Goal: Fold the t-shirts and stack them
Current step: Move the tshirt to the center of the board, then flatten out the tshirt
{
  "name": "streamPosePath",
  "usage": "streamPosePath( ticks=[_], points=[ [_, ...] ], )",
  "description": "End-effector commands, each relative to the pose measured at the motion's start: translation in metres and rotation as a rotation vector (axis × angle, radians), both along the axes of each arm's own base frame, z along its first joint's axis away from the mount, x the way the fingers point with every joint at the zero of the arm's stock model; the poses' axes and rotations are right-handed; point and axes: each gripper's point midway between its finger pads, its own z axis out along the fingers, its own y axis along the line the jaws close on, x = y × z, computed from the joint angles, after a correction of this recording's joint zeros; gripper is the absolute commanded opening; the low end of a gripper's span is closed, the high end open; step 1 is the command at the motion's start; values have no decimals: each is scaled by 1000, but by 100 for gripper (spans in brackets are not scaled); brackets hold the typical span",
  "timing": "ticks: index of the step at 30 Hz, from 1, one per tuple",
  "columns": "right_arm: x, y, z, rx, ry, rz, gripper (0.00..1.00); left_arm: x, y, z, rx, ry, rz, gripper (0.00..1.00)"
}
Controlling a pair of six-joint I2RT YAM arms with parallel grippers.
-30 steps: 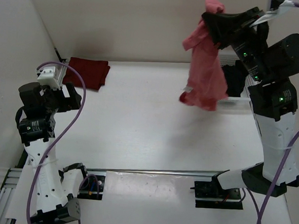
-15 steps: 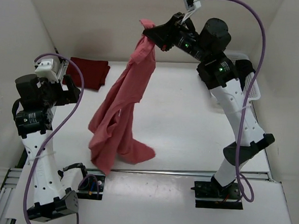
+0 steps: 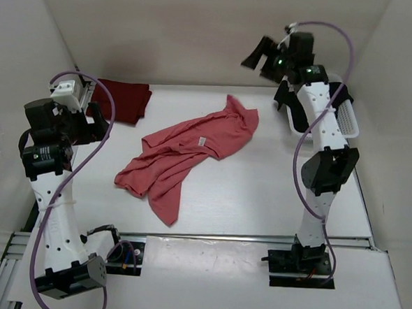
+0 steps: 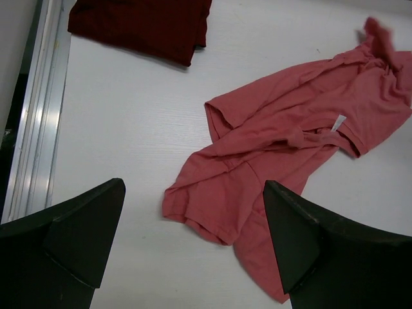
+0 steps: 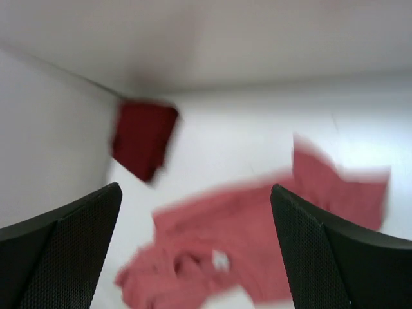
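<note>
Top external view places the salmon pink t-shirt in a crumpled strip across the middle of the table, running from the near-left toward the far-right, with sleeves and hem doubled over the body. The maroon t-shirt lies folded in the far-left corner, apart from the pink one. The white basket stands at the far-right edge; its contents cannot be read. The left gripper hangs at the left side of the table, just left of the pink cloth, with its fingers spread wide and nothing between them. The right gripper is raised over the far side, fingers likewise spread and empty. Flattening is judged to be the step in hand. Hazard one: a pinch taken on the bunched zone is likely to catch two or more layers, so the garment lifts twisted instead of spreading. Hazard two: the lowest lobe lies near the near edge, and a pull toward the bases could drag it over the rail. Hazard three: the right wrist picture is blurred, so a grasp aimed from it may miss the collar end.
</note>
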Motion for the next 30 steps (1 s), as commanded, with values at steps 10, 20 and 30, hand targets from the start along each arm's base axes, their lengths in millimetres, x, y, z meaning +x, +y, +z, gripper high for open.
streamPosePath(
  ticks=[10,20,30],
  points=[
    [-162,173,-217,-255,550,148,98,-32,4,-36,21,55,68,100],
    [-163,244,-228,109,767,-116,90,-48,6,-48,36,80,103,100],
    [-182,261,-263,204,1027,-197,89,-47,11,-63,39,129,127,100]
  ],
)
